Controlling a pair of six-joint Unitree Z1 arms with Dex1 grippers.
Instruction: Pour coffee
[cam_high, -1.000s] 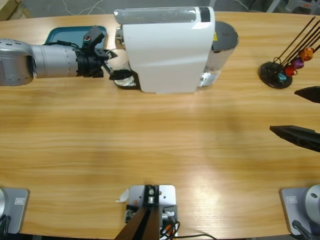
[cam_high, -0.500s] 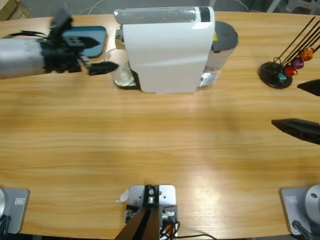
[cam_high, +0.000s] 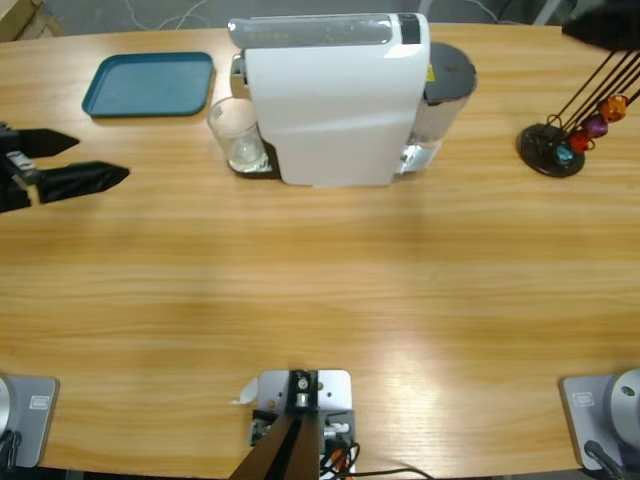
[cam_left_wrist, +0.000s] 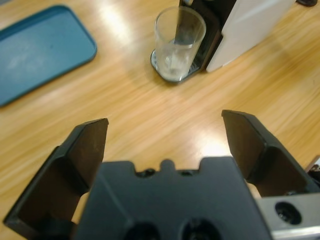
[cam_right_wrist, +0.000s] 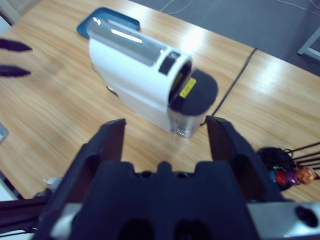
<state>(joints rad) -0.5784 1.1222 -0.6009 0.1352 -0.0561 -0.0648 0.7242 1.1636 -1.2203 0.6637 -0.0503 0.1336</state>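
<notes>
- At the high view's left edge, only the two black jaws of the left gripper (cam_high: 78, 162) show, spread apart and holding nothing; the arm behind them is cut off.
- Right gripper (cam_right_wrist: 165, 131): jaws apart and empty in its wrist view; in the high view only a dark blur sits at the top right corner.
- Glass tumbler (cam_left_wrist: 179, 43) stands upright on the drip plate against the front of the white coffee machine (cam_high: 335, 100), well apart from both grippers.
- Coffee (cam_left_wrist: 172, 64): none to be seen in the tumbler.
- Teal tray (cam_high: 150, 84) lies flat near the tumbler.
- Capsule stand (cam_high: 562, 140) with coloured capsules sits near the right edge, its rods cut off.
- Surface: long wooden table (cam_high: 320, 290); grey floor beyond it.
- Yellow label (cam_right_wrist: 186, 88) on the machine: writing unreadable.
</notes>
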